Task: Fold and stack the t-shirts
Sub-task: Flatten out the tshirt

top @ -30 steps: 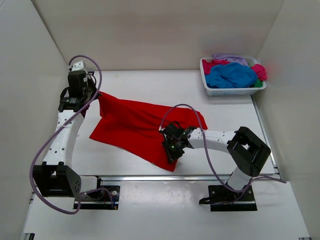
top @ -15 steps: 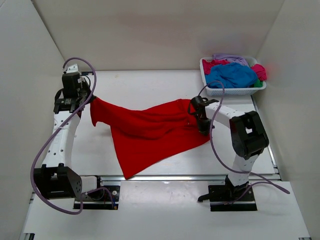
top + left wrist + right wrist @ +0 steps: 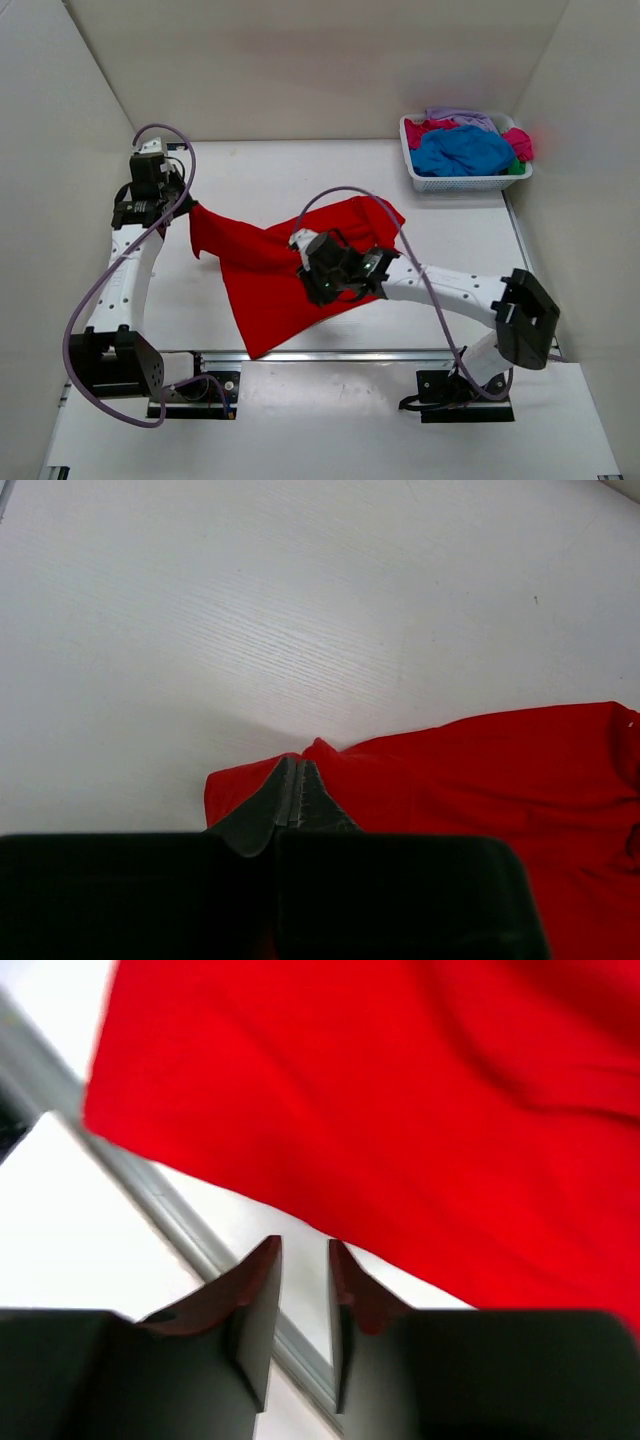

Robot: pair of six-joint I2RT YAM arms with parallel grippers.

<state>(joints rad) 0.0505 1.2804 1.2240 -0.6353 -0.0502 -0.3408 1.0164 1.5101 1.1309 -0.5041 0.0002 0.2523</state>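
Cloth of the red shirt point(image 3: 285, 265) lies spread across the middle of the frame on the bench point(image 3: 300, 170). It is unfolded, with one corner reaching the upper centre-right and a point trailing toward the lower centre. Its upper-left corner is pinched in the left tool point(image 3: 186, 208), clamped fully shut on the fabric as before.

The change is on the other side. Half a second ago the right tool point(image 3: 320, 282) stood at the shirt's right edge, out at the centre-right. Now it has swung back over the middle of the shirt, fingers a narrow gap apart with nothing between them. So that edge appears to have been drawn out and dropped flat. Spreading looks nearly done, folding not yet begun.

The other shirts point(image 3: 462, 150) sit heaped in the basket point(image 3: 465, 184) at the upper right.
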